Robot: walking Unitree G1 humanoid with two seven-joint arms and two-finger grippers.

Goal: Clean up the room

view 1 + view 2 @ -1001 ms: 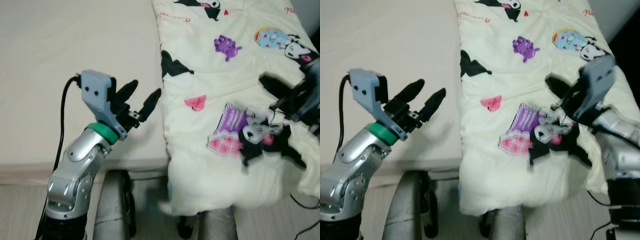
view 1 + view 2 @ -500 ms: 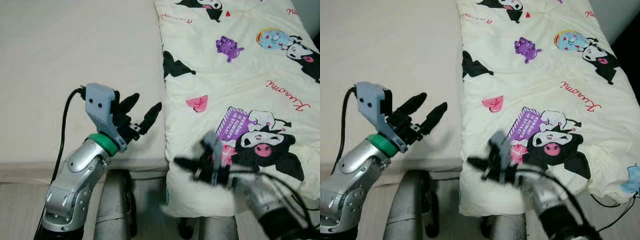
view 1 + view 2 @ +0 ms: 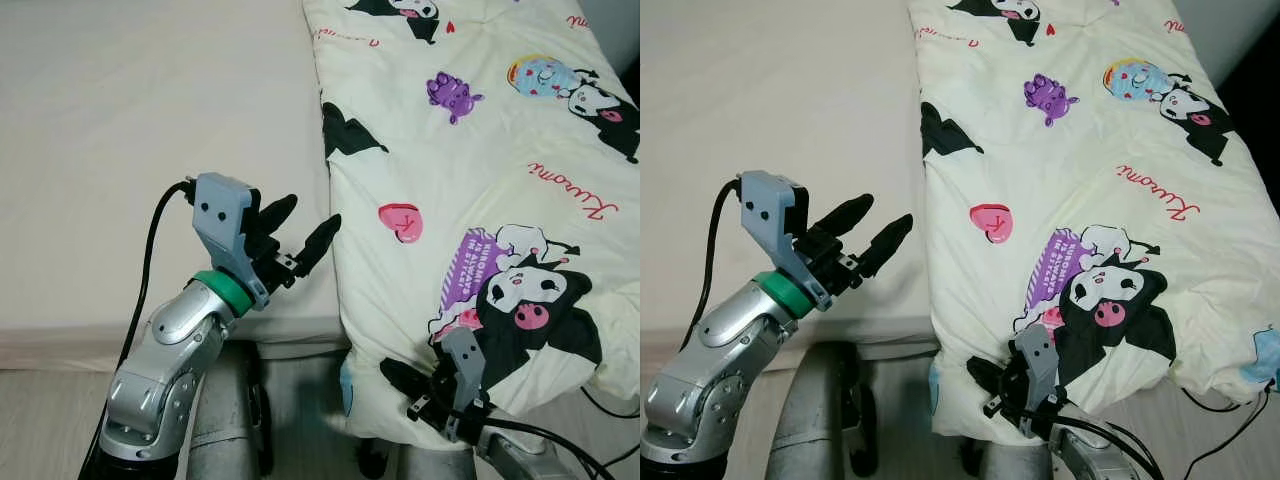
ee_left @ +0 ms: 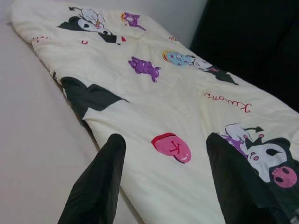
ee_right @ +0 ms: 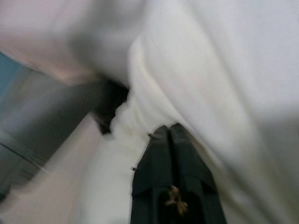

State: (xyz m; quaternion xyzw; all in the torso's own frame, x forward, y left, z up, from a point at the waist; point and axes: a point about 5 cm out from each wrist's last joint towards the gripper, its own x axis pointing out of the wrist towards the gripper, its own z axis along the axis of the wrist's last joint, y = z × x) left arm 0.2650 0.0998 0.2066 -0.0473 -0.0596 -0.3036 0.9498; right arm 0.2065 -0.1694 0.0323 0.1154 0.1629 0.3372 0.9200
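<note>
A cream quilt point(image 3: 480, 130) printed with cartoon figures covers the right half of a bed, and its near edge hangs over the foot. The left half is bare beige sheet point(image 3: 120, 120). My left gripper point(image 3: 312, 212) hovers open well above the sheet, right beside the quilt's left edge. In the left wrist view, the left gripper point(image 4: 166, 137) points at a pink heart print point(image 4: 172, 145). My right gripper point(image 3: 390, 370) is low at the foot of the bed. In the right wrist view, its fingers are shut together against the hanging quilt edge point(image 5: 154, 93), with no fabric visibly between them.
Grey rounded parts point(image 3: 228, 420) stand below the foot of the bed. A black cable point(image 3: 612, 408) lies on the pale floor at the lower right. A dark gap point(image 4: 252, 42) runs along the quilt's far side.
My right gripper dropped from the top of the quilt to its hanging near edge. The bunched corner now lies spread flat. The left gripper drifted slightly right towards the quilt.
</note>
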